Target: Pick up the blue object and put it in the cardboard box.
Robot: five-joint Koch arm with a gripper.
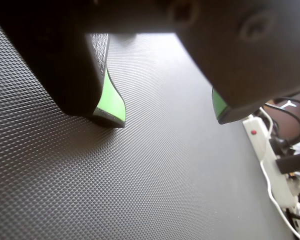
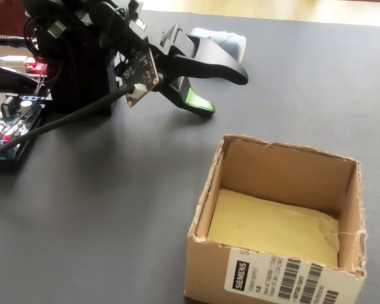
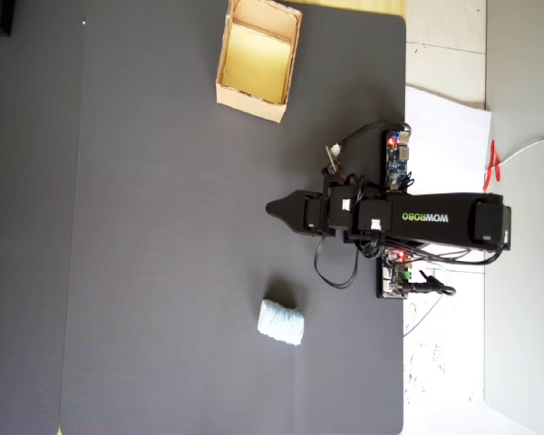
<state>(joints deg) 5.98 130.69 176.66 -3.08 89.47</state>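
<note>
A dark grey mat (image 3: 163, 272) with a fine diamond texture covered most of the overhead frame. A white floor or sheet showed along its right edge, and a strip of pale wood ran along the top of the fixed view. The light was bright and even.

In the overhead view the arm (image 3: 408, 219) lay across the mat's right edge at mid-height, pointing toward frame left, with circuit boards (image 3: 396, 156) and looped cables packed round its base. The wrist view showed a white power strip (image 1: 262, 145) with plugs and cords at lower right, just beyond the mat.

The gripper (image 1: 170, 116) hung low over bare mat with its jaws parted and nothing between them; the green-padded fingertips (image 1: 112, 102) stood well apart, the left-hand one close to the surface.

The blue object (image 3: 281, 323) lay on the mat in the lower middle of the overhead frame, below the gripper and apart from it. In the fixed view it sat at top centre (image 2: 231, 42), partly behind a black jaw.

The cardboard box (image 3: 225, 86) stood open near the top edge of the overhead frame, left of centre, its yellowish floor bare, well apart from arm and wad. In the fixed view it filled the lower right (image 2: 278, 164), a barcode label on its near wall.

The whole left half of the mat lay open.
</note>
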